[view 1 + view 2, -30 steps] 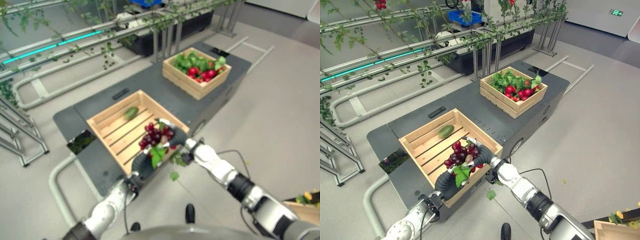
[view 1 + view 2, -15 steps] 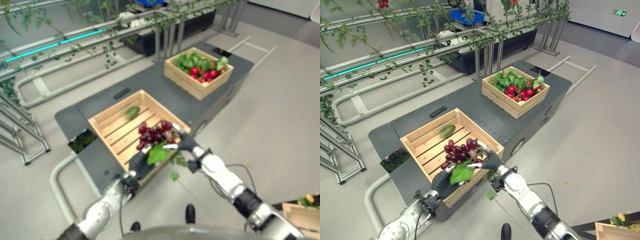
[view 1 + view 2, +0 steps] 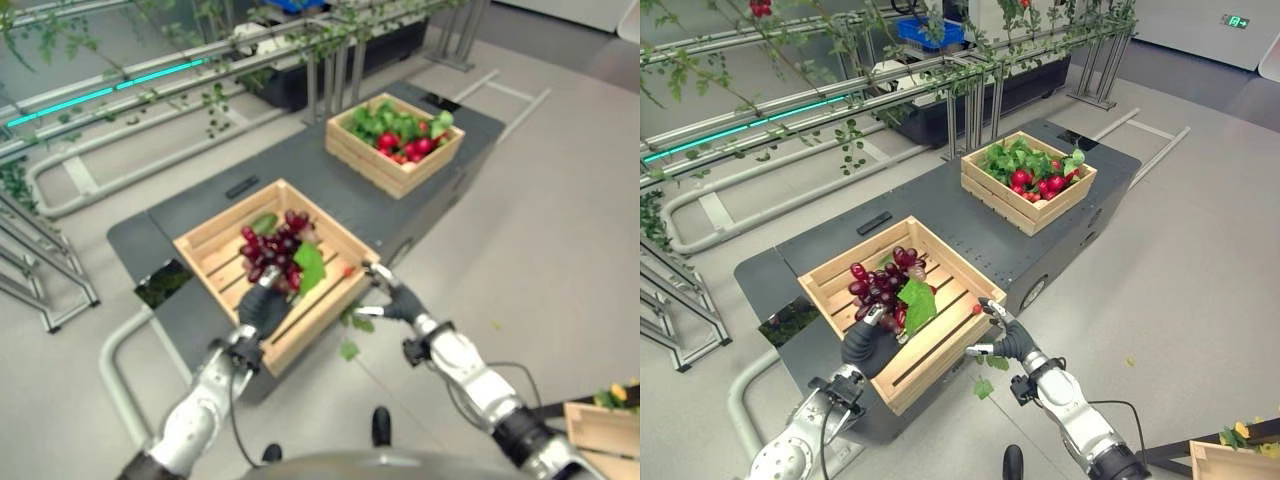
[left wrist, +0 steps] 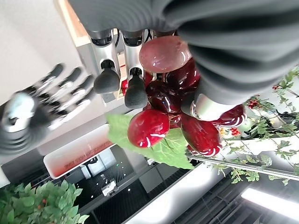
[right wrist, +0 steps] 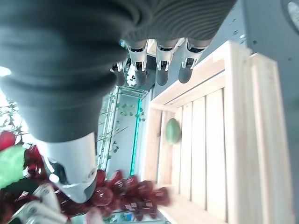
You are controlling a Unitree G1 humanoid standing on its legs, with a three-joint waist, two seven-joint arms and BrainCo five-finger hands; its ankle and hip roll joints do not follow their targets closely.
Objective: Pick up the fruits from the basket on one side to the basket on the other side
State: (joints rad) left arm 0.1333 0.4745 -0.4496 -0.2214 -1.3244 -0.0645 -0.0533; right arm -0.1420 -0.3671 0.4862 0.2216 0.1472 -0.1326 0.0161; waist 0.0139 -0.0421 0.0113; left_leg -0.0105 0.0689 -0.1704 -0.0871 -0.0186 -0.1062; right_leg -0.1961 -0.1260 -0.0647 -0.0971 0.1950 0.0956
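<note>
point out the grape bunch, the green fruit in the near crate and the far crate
grape bunch (image 3: 883,279), right eye view, on the dark red berries above the left hand.
green fruit (image 5: 172,130), right wrist view, on its middle.
far crate (image 3: 1002,205), right eye view, on its near wooden wall.

No lettering, label or number is legible; a green wall sign (image 3: 1232,20) shows an indistinct pictogram.

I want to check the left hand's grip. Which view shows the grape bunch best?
The left wrist view: the grape bunch sits close up under the left hand. Both eye views show it small over the near crate; the right wrist view blurs it.
</note>
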